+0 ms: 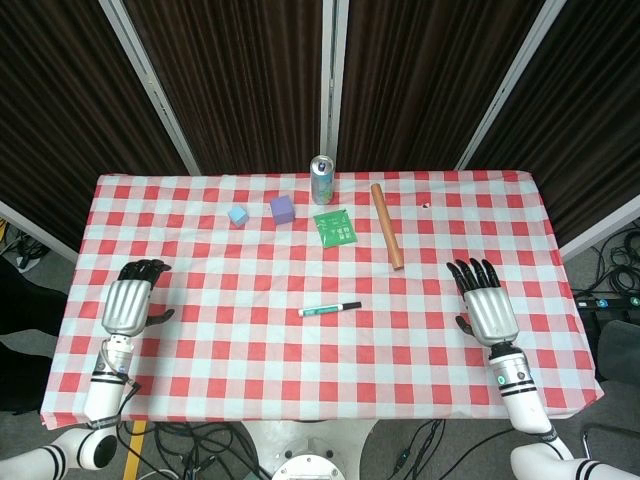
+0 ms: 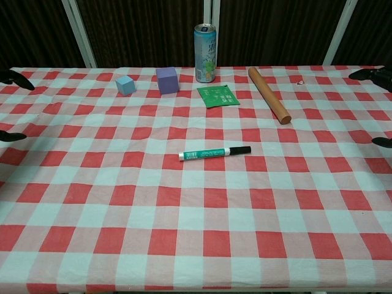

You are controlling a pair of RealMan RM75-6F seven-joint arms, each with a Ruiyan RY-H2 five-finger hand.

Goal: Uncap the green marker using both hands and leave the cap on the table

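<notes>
The green marker (image 1: pixel 329 309) (image 2: pixel 214 152) lies flat on the checked tablecloth near the table's middle, its black cap end pointing right. My left hand (image 1: pixel 131 297) hovers above the table near the left edge, fingers apart and holding nothing. My right hand (image 1: pixel 486 299) hovers near the right edge, also open and empty. Both hands are far from the marker. In the chest view only dark fingertips (image 2: pixel 13 77) show at the left edge, and others (image 2: pixel 371 74) at the right edge.
At the back stand a drink can (image 1: pixel 322 180) (image 2: pixel 206 53), a purple cube (image 1: pixel 282 209), a small blue cube (image 1: pixel 237 215), a green packet (image 1: pixel 335 227) and a wooden rod (image 1: pixel 387 224). The red-and-white tablecloth (image 1: pixel 300 380) covers the table.
</notes>
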